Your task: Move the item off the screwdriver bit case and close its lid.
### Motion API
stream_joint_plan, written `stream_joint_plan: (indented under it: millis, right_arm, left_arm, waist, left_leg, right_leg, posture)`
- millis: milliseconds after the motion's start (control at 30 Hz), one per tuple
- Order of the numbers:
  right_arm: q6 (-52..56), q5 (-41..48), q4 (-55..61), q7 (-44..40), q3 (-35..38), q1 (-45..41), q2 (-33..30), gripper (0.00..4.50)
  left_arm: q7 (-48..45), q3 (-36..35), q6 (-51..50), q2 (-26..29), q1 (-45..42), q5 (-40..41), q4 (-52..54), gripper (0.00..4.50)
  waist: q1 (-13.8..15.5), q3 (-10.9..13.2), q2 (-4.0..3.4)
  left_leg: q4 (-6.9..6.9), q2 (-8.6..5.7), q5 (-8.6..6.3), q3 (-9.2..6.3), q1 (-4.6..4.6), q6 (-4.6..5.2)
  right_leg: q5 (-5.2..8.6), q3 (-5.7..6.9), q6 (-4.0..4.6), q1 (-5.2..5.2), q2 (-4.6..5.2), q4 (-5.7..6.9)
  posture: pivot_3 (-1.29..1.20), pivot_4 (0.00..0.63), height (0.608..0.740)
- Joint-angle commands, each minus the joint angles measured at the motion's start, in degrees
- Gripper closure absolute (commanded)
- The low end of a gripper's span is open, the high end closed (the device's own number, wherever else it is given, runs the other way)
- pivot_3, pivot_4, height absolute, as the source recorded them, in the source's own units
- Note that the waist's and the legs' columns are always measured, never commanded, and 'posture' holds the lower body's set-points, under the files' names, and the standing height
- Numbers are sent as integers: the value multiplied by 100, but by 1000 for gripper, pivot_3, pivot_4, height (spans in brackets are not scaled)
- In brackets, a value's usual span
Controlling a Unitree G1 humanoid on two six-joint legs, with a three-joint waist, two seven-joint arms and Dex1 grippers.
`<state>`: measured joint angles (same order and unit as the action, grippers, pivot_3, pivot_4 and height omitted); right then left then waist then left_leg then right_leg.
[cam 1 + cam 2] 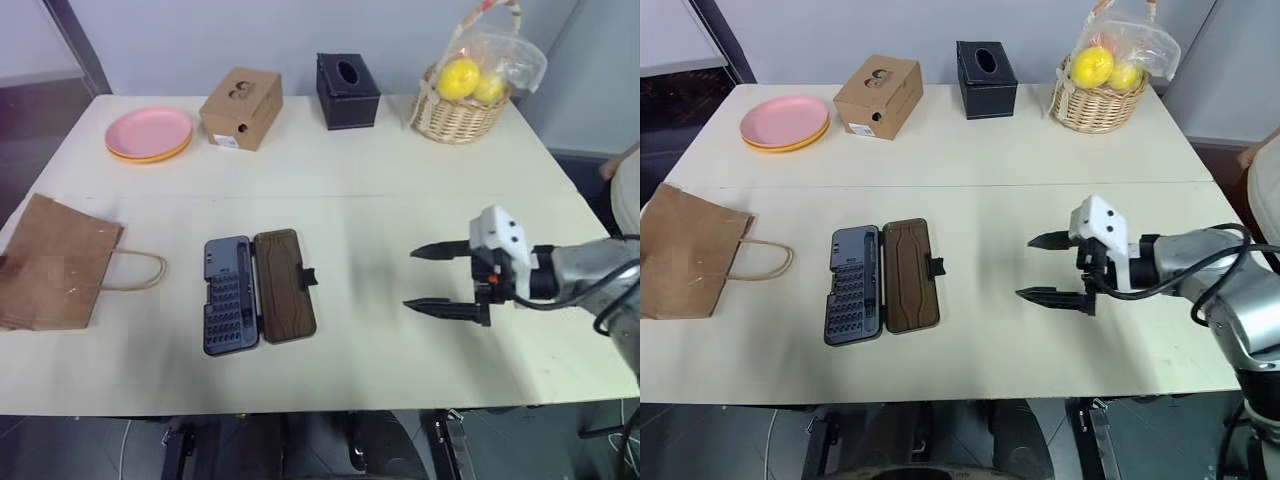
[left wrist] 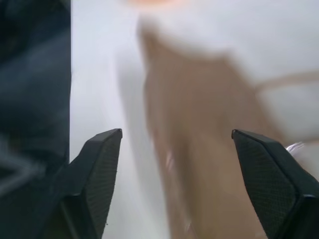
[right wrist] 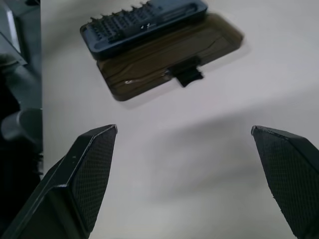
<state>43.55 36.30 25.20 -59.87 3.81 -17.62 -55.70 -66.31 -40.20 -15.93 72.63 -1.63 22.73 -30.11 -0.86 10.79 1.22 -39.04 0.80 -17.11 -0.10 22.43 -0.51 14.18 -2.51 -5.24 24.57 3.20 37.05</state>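
The item, a crinkled brown paper bag [image 1: 55,265] with a loop handle, lies flat at the table's left edge, well apart from the case. The screwdriver bit case [image 1: 228,296] lies open in the middle front of the table, its rows of bits showing. Its smoky brown lid [image 1: 285,286] lies flat to the right of the base, latch tab pointing right. My right gripper [image 1: 440,278] hovers open to the right of the case, fingers pointing at it. In the left wrist view my left gripper [image 2: 177,142] is open above the bag [image 2: 199,149], holding nothing.
Along the back of the table stand a pink plate [image 1: 149,133], a cardboard box with a printed design on top, a black tissue box [image 1: 347,90] and a wicker basket of yellow fruit [image 1: 462,95]. A person's arm [image 1: 622,180] shows at the right edge.
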Motion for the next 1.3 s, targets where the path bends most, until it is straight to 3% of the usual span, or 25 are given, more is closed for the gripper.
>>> stream_joint_plan:
  millis: [33, 133, 300, 433, 633, 967, 1267, 1300]
  right_arm:
    - [581, 144, 386, 546, -243, -210, 241, 0]
    - [1199, 147, 655, 1134, -580, -284, 551, 0]
    - [2067, 413, 1049, 1865, -997, -230, 1268, 0]
    - [2414, 159, 708, 2680, -1683, -531, 2337, 0]
    - [2295, -591, -98, 3338, -2519, -1057, 3327, 0]
    - [1894, -1450, -639, 3597, -2839, -1217, 3330, 0]
    - [1123, -2238, -570, 3243, -3509, -1129, 2542, 4269]
    - [1123, -2245, -561, 3211, -3496, -1122, 2535, 4482]
  left_arm:
    - [-1203, -619, -980, 430, 387, 548, 1223, 737]
    - [-2281, -936, -1954, 615, 978, 964, 2560, 737]
    - [-2619, -720, -1854, 780, 1825, 1144, 4016, 737]
    - [-2617, 285, -1122, 870, 1497, 963, 3907, 737]
    - [-2609, 1254, -1003, 918, 443, 1064, 3677, 737]
    - [-2557, 1767, -1066, 763, -203, 957, 3592, 737]
    - [-2465, 1890, -1236, 707, -498, 997, 3612, 642]
    - [-2463, 1904, -1243, 702, -519, 993, 3611, 642]
  waist:
    - [-15, 2, -3]
    - [-22, 2, -4]
    - [-23, 10, -18]
    - [-44, 7, -15]
    - [-29, 7, -12]
    - [-32, 7, -12]
    - [-7, 2, -4]
    - [-9, 2, -4]
  left_leg:
    - [1, -1, 0, 2, 0, 0]
    - [7, -1, 0, 3, 2, 0]
    - [9, -3, 1, 6, 3, -2]
    - [7, 4, 2, 6, -3, -1]
    - [3, 3, 3, 18, 2, -2]
    - [4, 1, 3, 31, 3, -1]
    - [-2, -1, 3, 29, -4, -1]
    - [-2, -1, 3, 29, -6, -1]
  right_leg:
    - [0, 0, 1, 2, 3, 0]
    - [2, 1, 3, 4, 3, -2]
    - [3, 0, 5, 8, -1, -1]
    - [3, -3, 5, 5, -35, 0]
    - [3, -6, 7, 12, -62, 2]
    - [3, -6, 4, 12, -61, 4]
    - [4, -6, 4, -1, -59, 0]
    - [4, -6, 4, -3, -59, 0]
  posture:
    - [0, 150, 740]
    - [0, 150, 740]
    - [0, 150, 740]
    - [0, 150, 740]
    - [0, 150, 740]
    - [0, 150, 740]
    - [0, 150, 740]
    - [0, 150, 740]
